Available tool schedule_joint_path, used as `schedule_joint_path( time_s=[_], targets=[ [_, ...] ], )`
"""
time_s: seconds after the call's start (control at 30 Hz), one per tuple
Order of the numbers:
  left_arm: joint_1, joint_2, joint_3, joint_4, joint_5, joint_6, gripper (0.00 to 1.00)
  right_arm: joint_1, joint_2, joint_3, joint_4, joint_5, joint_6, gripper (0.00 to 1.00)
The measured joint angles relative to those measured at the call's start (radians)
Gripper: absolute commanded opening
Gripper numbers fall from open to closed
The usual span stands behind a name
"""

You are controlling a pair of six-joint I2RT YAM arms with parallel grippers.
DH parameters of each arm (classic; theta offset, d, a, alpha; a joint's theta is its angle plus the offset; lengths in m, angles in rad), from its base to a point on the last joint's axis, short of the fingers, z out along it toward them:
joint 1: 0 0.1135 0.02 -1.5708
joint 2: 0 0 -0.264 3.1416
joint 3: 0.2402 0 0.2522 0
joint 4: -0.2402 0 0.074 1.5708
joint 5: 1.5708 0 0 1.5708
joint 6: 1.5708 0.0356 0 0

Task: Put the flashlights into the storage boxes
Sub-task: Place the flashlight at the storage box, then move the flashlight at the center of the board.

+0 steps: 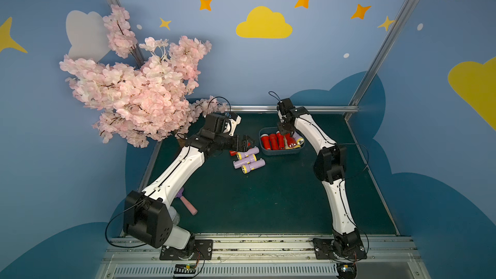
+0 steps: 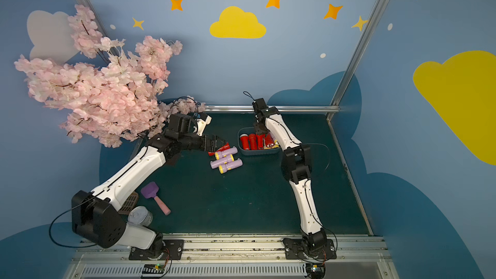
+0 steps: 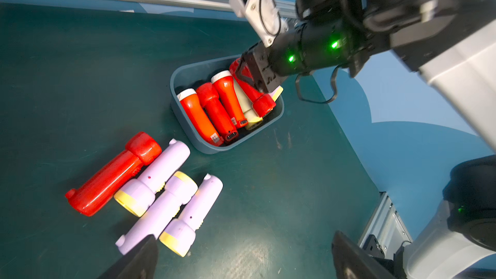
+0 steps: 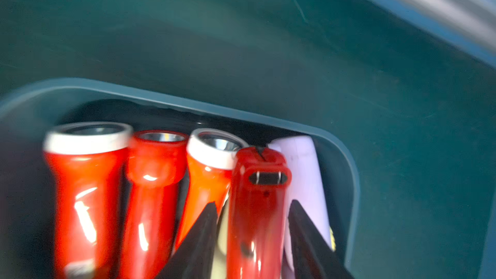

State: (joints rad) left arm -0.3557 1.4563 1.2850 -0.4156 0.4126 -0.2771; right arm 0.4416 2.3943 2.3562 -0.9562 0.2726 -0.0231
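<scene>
Your dark green surface carries the blue-grey storage box toward its far side. The box is packed with red flashlights lying side by side, plus a cream flashlight. Your right end effector dips into the box, its jaws straddling a topmost red flashlight. You cannot tell whether they press on it. Your left end effector hangs wide open and empty at the edge of the loose group beside the box. That group is three lilac flashlights and a loose red flashlight, all touching.
</scene>
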Motion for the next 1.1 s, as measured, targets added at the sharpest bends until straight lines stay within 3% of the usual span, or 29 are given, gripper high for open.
schedule_joint_path(
  time_s=[0.27, 0.7, 1.1],
  targets=[
    [0.000, -0.081, -0.068, -0.001, -0.010, -0.005, 0.99, 0.058, -0.122, -0.059, 0.001, 0.003, -0.007, 0.46],
    [0.000, -0.330, -0.283, -0.014, -0.070, -0.049, 0.99, 0.253, -0.299, -0.472, 0.026, -0.161, -0.053, 0.46],
    [0.000, -0.542, -0.398, -0.078, -0.142, -0.116, 0.99, 0.302, -0.294, -0.528, 0.068, -0.263, -0.110, 0.49]
  ],
)
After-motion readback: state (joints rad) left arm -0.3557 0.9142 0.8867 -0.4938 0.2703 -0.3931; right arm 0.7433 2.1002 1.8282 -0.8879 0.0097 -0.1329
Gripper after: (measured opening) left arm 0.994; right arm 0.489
